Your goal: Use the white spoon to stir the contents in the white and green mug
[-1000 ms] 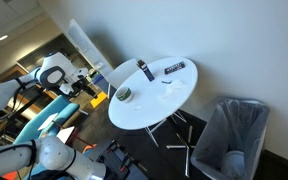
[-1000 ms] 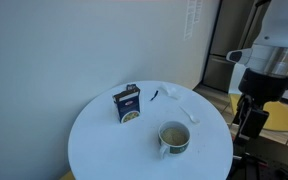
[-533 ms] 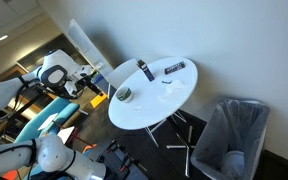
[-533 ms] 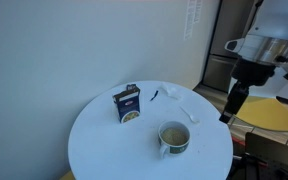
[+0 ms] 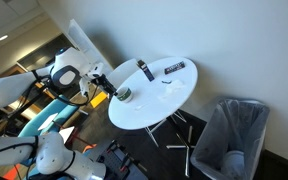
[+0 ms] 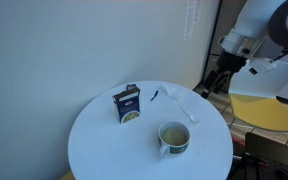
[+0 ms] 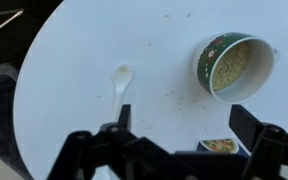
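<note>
The white and green mug (image 7: 234,62) stands on the round white table (image 7: 74,50) with pale contents inside. It also shows in both exterior views (image 5: 124,94) (image 6: 174,137). The white spoon (image 7: 121,82) lies flat on the table, apart from the mug; it also shows in an exterior view (image 6: 183,104). My gripper (image 7: 187,125) is open and empty, hovering above the table's edge, with the spoon to one side and the mug to the other. It shows in both exterior views (image 5: 106,85) (image 6: 212,82).
A small printed box (image 6: 129,103) stands on the table near the mug; its corner shows in the wrist view (image 7: 219,146). A dark bar (image 5: 174,68) lies at the table's far side. A bin (image 5: 229,135) stands beside the table, and a yellow round surface (image 6: 269,108) is close by.
The arm has swung in from beside the table, and the gripper is now raised over the table's edge. The mug, spoon and box have not moved.
</note>
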